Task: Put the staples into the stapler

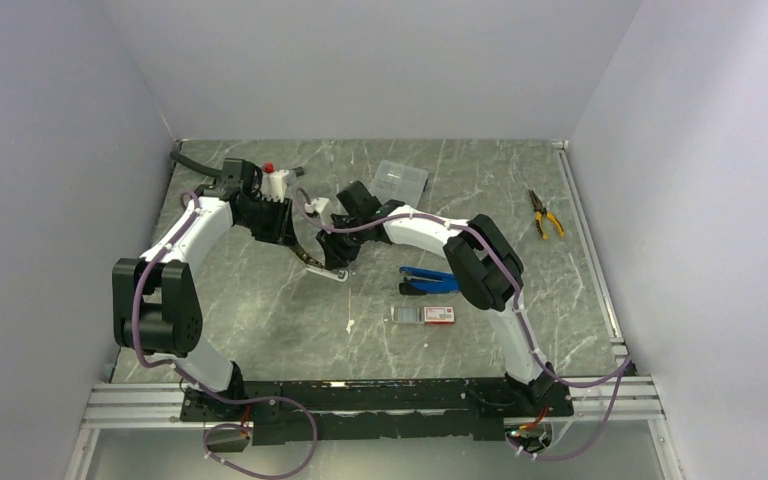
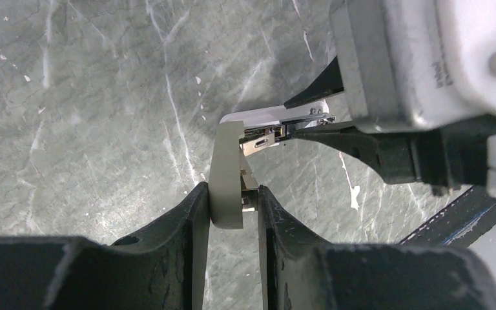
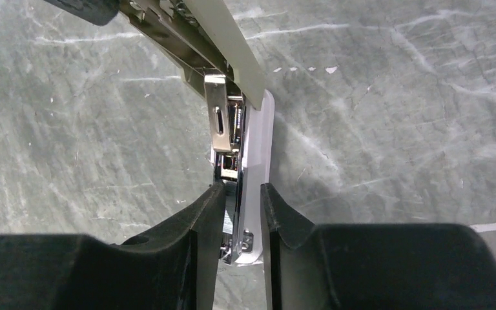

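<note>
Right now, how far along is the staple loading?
Done: the stapler is hinged open. In hand: left claw clamps its beige cover; right claw straddles the white base and metal channel, grip unclear. Left: I can't make out a strip in the channel, and the staples tray lies on the table, so loading and closing look pending.

2 staplers (image 1: 326, 272) (image 1: 428, 281) — box (image 1: 426, 314), case (image 1: 401, 180), pliers (image 1: 545, 213) x1 ea.
</note>
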You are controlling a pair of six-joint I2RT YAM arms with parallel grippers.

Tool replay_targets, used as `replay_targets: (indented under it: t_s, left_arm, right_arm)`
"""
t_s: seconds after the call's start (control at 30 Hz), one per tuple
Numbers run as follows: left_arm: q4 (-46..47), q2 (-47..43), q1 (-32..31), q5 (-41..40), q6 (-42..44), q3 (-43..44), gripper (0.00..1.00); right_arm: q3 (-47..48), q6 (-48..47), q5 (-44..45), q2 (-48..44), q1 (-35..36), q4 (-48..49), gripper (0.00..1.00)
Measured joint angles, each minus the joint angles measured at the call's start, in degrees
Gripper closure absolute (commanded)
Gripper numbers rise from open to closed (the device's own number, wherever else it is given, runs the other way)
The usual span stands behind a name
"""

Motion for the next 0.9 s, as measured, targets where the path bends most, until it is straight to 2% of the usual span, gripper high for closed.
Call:
replay_targets:
  t_s: [0.37, 0.63, 0.9]
  left_arm:
    - [0.1, 0.0, 0.0, 0.0, 0.0, 0.0, 0.69]
    - [0.2, 0.1, 0.0, 0.1, 0.0, 0.0, 0.69]
    - [0.2, 0.1, 0.0, 0.1, 0.0, 0.0, 0.69]
  right_arm:
    - [-0.4, -1.0, 0.7, -0.1, 0.8, 0.3, 0.75]
    - [-0.3, -0.5, 1.4, -0.1, 1.5, 0.9, 0.86]
    - [0.2, 2.0, 2.4, -0.1, 1.4, 0.8, 0.89]
